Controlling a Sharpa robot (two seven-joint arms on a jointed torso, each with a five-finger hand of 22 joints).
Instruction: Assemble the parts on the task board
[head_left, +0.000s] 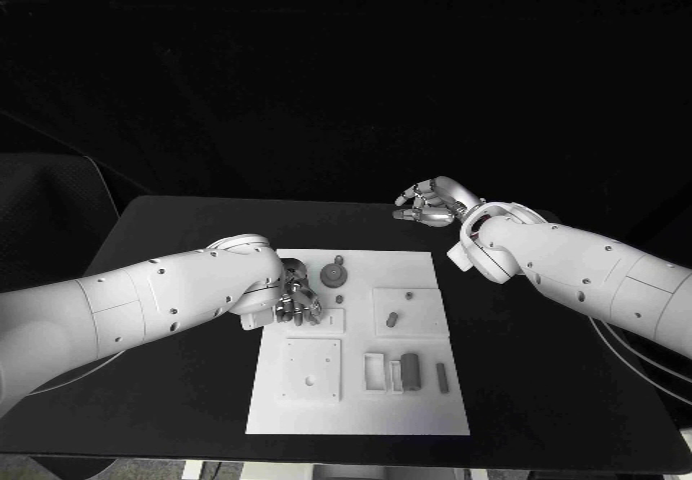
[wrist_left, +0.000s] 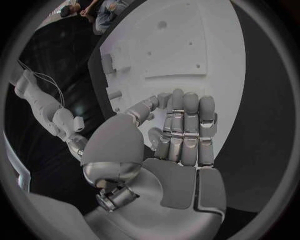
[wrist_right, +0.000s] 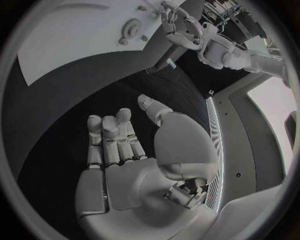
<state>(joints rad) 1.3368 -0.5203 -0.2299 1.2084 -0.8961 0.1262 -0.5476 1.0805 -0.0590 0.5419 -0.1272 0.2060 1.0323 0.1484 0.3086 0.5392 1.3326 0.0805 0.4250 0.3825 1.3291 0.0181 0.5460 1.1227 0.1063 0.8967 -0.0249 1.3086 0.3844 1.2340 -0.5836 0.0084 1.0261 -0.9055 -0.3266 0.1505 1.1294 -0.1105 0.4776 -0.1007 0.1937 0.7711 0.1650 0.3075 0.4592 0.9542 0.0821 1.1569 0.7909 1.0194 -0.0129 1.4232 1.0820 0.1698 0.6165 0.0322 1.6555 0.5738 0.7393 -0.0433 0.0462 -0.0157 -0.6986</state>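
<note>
The white task board (head_left: 361, 400) lies in the middle of the black table. A round grey part (head_left: 335, 272) stands near its far edge, a small peg (head_left: 392, 319) lies on a raised square, and two dark bars (head_left: 411, 370) lie toward the near right. My left hand (head_left: 296, 298) hovers over the board's left side beside the round part, fingers pointing down. In the left wrist view the left hand's fingers (wrist_left: 184, 125) lie side by side with a small grey part held between thumb and index finger. My right hand (head_left: 433, 203) hangs over bare table beyond the board's far right corner, its palm (wrist_right: 125, 165) empty.
A square plate with holes (head_left: 313, 368) and a slotted block (head_left: 376, 371) sit on the board's near half. The right wrist view shows the board (wrist_right: 75, 40), the round part (wrist_right: 131, 27) and the left hand (wrist_right: 178, 30) farther off. Black table surrounds the board.
</note>
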